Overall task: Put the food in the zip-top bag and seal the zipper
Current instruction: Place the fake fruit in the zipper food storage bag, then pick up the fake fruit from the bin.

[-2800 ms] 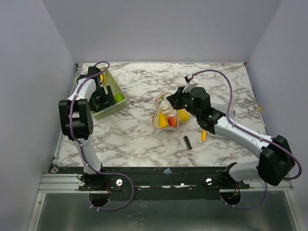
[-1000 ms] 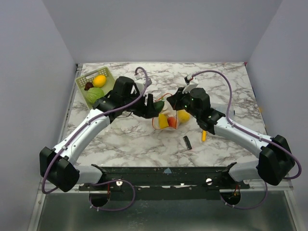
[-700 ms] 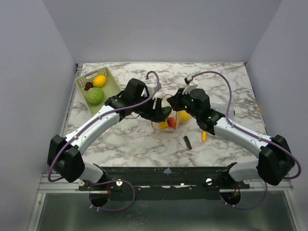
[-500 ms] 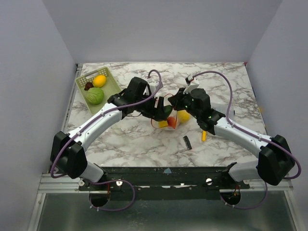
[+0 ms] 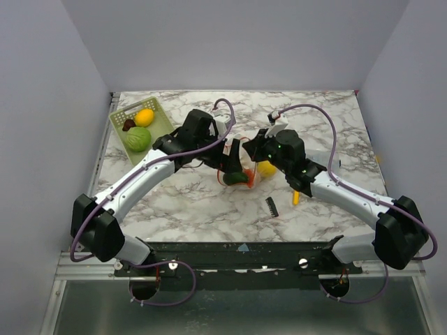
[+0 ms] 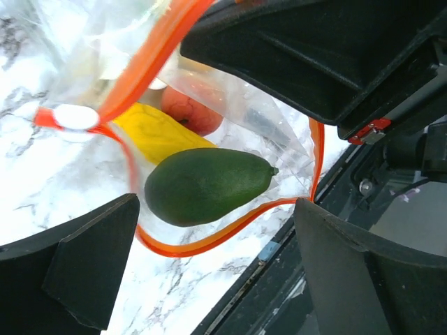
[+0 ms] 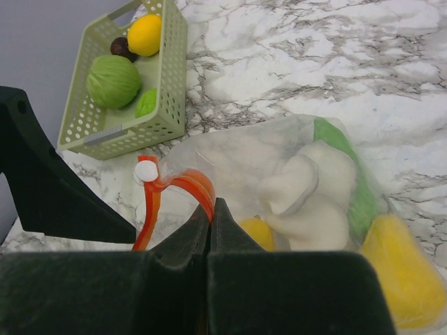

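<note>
White marble-veined tabletop (image 5: pixel 181 202) beneath both arms. Far left: light green slotted plastic basket (image 7: pixel 173 77) holding a yellow toy lemon (image 5: pixel 144 116) and a round green toy cabbage (image 5: pixel 140 138). Centre-left: left gripper (image 6: pixel 216 209), jaws spread wide, gripping nothing, poised over the mouth of the clear floppy zip-top bag (image 7: pixel 230 164). Lying loose in that mouth: dark green toy avocado (image 6: pixel 206 185), beside yellow and red pieces. Centre-right: right gripper (image 7: pixel 211 216), jaws pressed together, pinching the bag's red-orange zipper strip (image 7: pixel 178 183). Further right, on the marble: small black comb (image 5: pixel 271 206)
</note>
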{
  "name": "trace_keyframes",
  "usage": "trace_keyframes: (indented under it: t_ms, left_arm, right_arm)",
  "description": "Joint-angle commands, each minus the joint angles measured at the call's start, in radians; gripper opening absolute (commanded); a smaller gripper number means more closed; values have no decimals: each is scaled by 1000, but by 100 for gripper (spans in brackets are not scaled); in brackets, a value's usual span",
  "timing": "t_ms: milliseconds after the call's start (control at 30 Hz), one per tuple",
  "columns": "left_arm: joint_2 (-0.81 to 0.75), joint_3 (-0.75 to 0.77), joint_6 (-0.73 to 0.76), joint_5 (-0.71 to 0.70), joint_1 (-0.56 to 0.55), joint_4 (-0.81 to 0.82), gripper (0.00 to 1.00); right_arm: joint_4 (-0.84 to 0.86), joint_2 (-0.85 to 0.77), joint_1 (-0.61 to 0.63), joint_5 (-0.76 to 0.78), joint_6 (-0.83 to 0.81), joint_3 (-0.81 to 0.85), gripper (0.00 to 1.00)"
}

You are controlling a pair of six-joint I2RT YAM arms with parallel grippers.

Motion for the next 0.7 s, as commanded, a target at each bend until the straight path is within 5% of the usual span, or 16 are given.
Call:
trace_keyframes:
  t_ms: [0,133,467,667]
  left_arm:
    - [-60,11,40,-98,27,-9,91]
    - [-100,-22,-19,-214,98,4,84]
    - [-113,-72,-186,-345,360,-2,84]
    - [-14,-38,-300,-299,518,5,87]
  right_arm:
    - [32,-16,5,26,-7,-12,1]
    - [32,-17,5,19,-9,-12,0]
    - [36,-2,4,3,-4,-13,1]
    - [38,-12,5,4,-5,-16,0]
